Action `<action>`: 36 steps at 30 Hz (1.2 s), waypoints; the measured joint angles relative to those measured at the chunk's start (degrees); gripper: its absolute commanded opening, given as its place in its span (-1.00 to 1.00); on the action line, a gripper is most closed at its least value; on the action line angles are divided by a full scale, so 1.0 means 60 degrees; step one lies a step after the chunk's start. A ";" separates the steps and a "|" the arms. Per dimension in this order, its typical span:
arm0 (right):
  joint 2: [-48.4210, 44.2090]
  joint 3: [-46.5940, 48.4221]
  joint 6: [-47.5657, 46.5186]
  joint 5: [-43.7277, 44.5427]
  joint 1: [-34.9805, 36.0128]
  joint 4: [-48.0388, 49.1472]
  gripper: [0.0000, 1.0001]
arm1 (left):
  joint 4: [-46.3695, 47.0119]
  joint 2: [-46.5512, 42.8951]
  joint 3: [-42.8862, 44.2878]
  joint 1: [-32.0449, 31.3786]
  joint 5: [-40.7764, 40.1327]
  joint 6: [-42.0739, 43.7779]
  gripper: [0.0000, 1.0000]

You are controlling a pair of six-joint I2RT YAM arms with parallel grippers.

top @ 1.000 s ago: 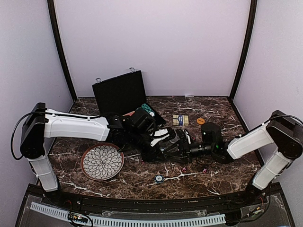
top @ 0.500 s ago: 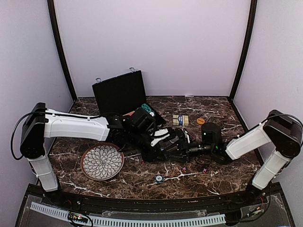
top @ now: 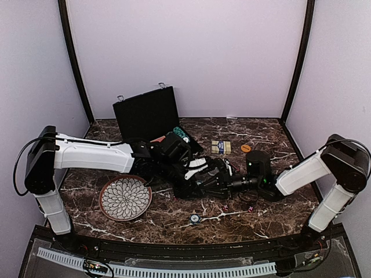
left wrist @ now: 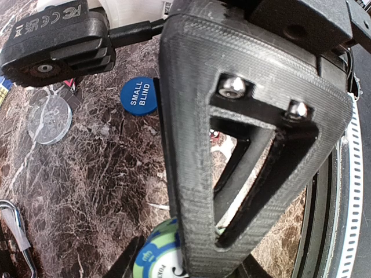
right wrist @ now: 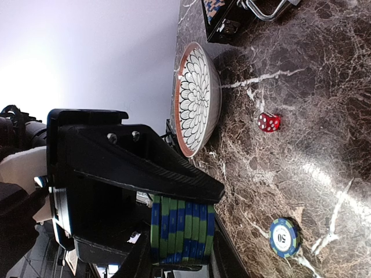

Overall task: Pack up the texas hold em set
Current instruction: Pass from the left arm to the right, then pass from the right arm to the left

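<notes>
The black briefcase (top: 146, 113) stands open at the back, with chips (top: 181, 133) in its base. My right gripper (top: 219, 180) is shut on a stack of green-and-blue striped chips (right wrist: 182, 229), held just above the table (right wrist: 301, 174). My left gripper (top: 194, 172) meets it at the centre. Its fingers (left wrist: 191, 191) are partly open, with one green-and-blue chip (left wrist: 152, 255) behind their tips. A blue "50" chip (right wrist: 284, 236) and a red die (right wrist: 268, 121) lie loose. A blue "small blind" button (left wrist: 139, 95) lies on the table. Card decks (top: 221, 146) and an orange button (top: 246, 148) lie further back.
The white-patterned plate with a brown rim (top: 125, 198) sits front left, and also shows in the right wrist view (right wrist: 197, 98). Small dice (top: 225, 207) (top: 250, 208) and a round button (top: 194, 218) lie near the front. A clear disc (left wrist: 49, 119) lies beside the blue button.
My right gripper has just closed on the chip stack, close to the left gripper. The left arm has barely moved.
</notes>
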 measured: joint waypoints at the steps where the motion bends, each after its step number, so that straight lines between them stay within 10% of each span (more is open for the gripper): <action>1: -0.0004 0.0018 -0.0033 0.0000 0.0000 -0.0051 -1.00 | 0.0000 0.0000 0.0000 0.0000 0.0000 0.0000 0.00; 9: -0.0382 0.0404 -0.1348 -0.0025 -0.0087 -0.1836 -1.00 | 0.0412 -0.0619 -0.0197 0.0069 0.0382 -0.0175 0.97; 36: -0.2732 0.1967 -0.6306 -0.1413 -0.0430 -0.6036 -1.00 | 0.2608 -0.1009 -0.1359 0.2310 0.6954 -0.4007 0.59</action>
